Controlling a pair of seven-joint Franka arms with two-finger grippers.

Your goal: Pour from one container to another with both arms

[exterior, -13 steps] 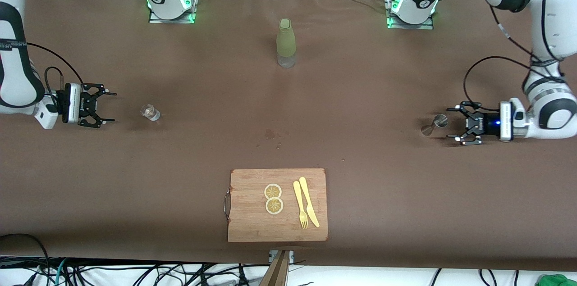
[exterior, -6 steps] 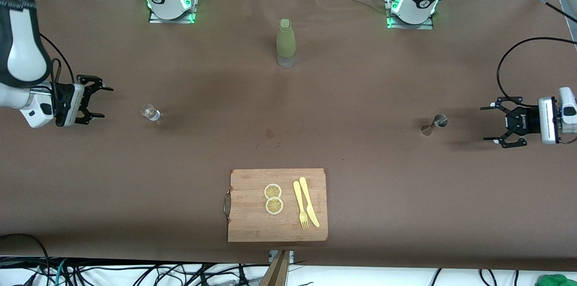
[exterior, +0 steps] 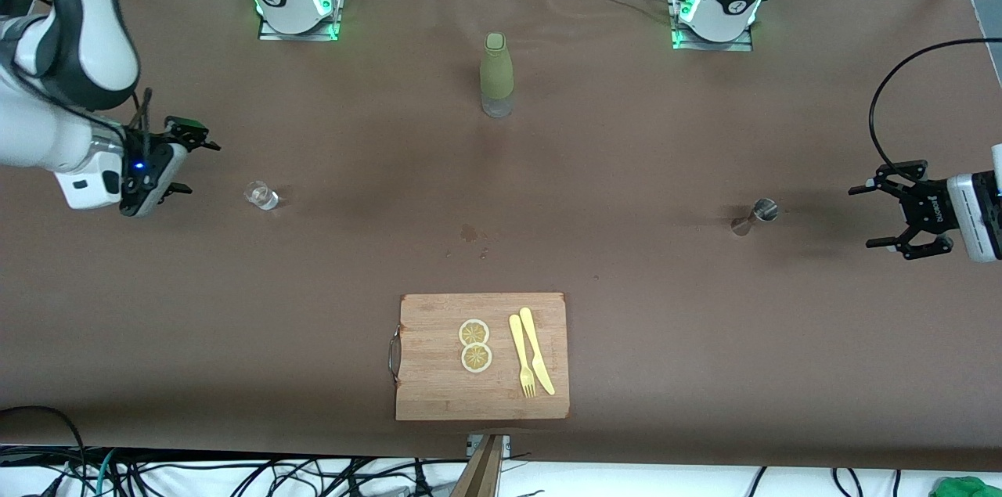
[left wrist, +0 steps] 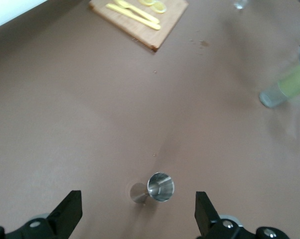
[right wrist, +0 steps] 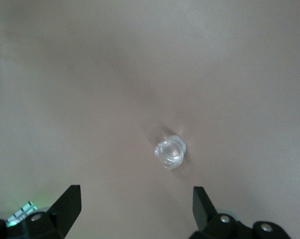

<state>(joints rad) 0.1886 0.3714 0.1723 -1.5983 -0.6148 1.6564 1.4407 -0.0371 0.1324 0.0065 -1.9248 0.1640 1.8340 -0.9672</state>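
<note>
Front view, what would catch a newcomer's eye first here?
Probably the wooden cutting board at the table edge nearest the camera, carrying two lemon slices and a yellow fork and knife. Next, the two open grippers at the table's ends: the right gripper beside a tiny glass cup, the left gripper facing a silver jigger. A green bottle stands between the arm bases.

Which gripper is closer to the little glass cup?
The right gripper, open beside the cup at its own end of the table. The left gripper, open too, is by the jigger at its own end.
</note>
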